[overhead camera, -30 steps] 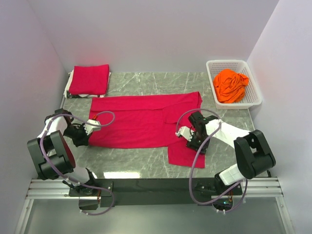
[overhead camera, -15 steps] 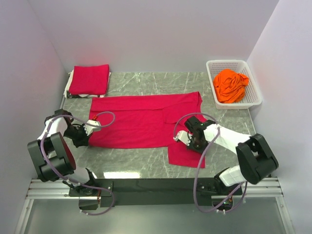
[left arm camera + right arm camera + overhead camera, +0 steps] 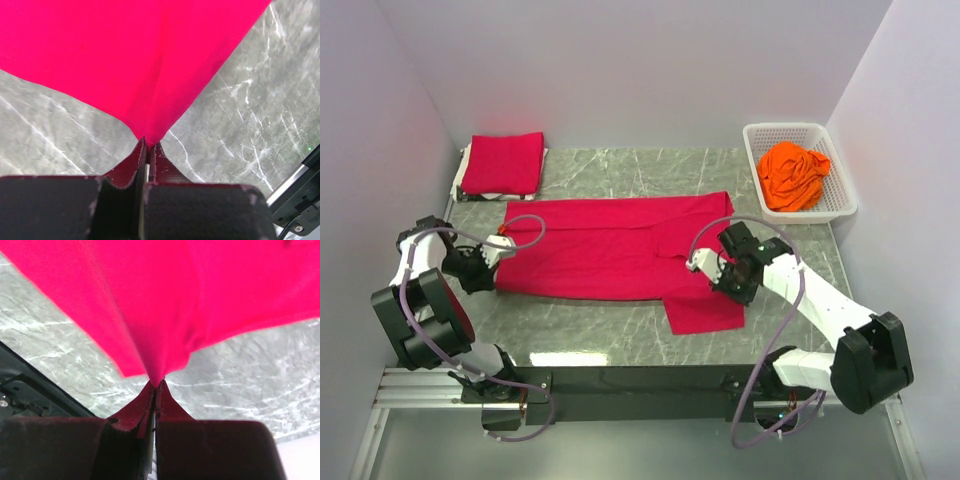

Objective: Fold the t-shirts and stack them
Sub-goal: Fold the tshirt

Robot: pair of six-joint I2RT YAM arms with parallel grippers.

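A crimson t-shirt [image 3: 610,245] lies spread across the middle of the marble table, one sleeve [image 3: 705,310] hanging toward the front. My left gripper [image 3: 488,258] is shut on its left edge, the cloth [image 3: 140,70] pinched between the fingertips and lifted off the table. My right gripper [image 3: 718,272] is shut on the cloth near the right sleeve; in the right wrist view the t-shirt [image 3: 200,305] rises in a peak from the jaws. A folded crimson t-shirt [image 3: 503,163] rests at the back left. An orange t-shirt [image 3: 792,175] is crumpled in the basket.
The white lattice basket [image 3: 845,195] stands at the back right against the wall. White walls close in on the left, back and right. Bare marble table [image 3: 590,325] runs along the front, before the black rail holding the arm bases.
The right gripper closed on the cloth and lifted, its arm swinging out to the right. The shirt's left edge shifted left with the left gripper, and the shirt is drawn tauter.
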